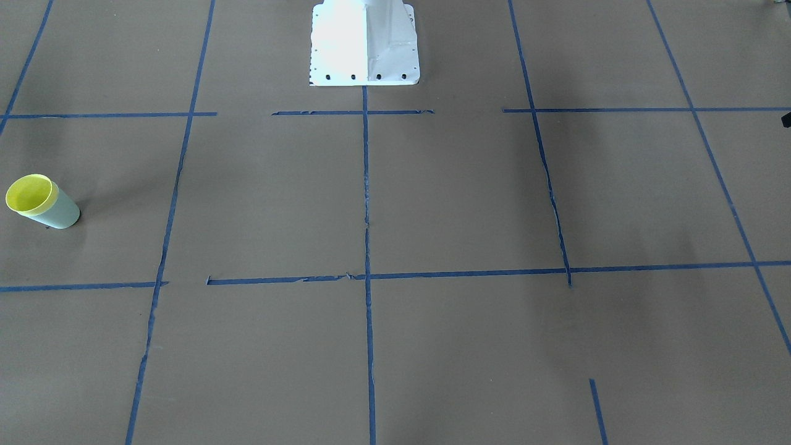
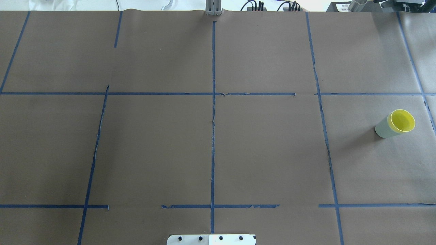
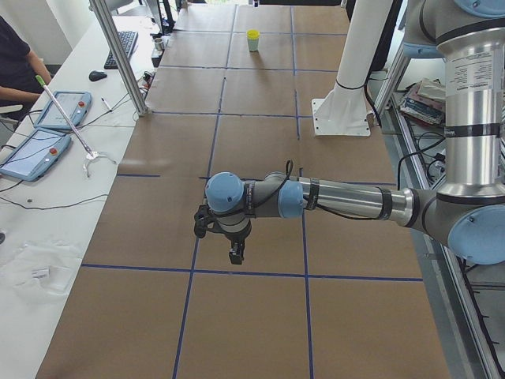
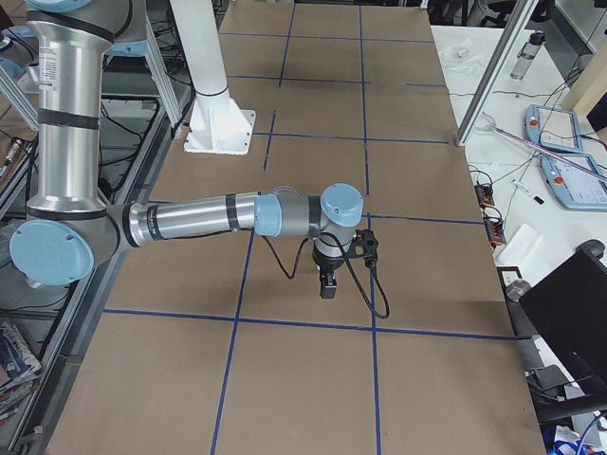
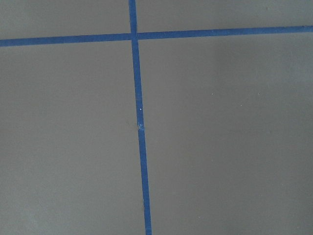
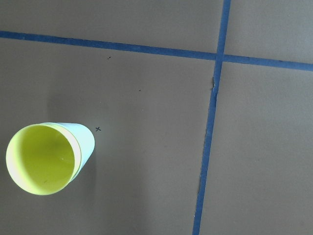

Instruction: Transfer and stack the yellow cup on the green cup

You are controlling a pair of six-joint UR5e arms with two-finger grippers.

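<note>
The yellow cup [image 1: 28, 193] sits nested inside the green cup [image 1: 63, 214], upright on the brown table at its right end. Both show in the overhead view, yellow [image 2: 402, 121] inside green [image 2: 383, 130], and in the right wrist view, yellow [image 6: 41, 159] inside green [image 6: 88, 141]. In the exterior left view the stack [image 3: 252, 39] is small and far. My left gripper [image 3: 235, 257] points down over the table and nothing shows in it. My right gripper [image 4: 327, 288] also points down, away from the cups. I cannot tell whether either gripper is open or shut.
Blue tape lines [image 2: 213, 136] divide the brown table into a grid. The white robot base [image 1: 364, 43] stands at the table's robot side. Tablets [image 3: 47, 126] and a seated operator are on a side table in the exterior left view.
</note>
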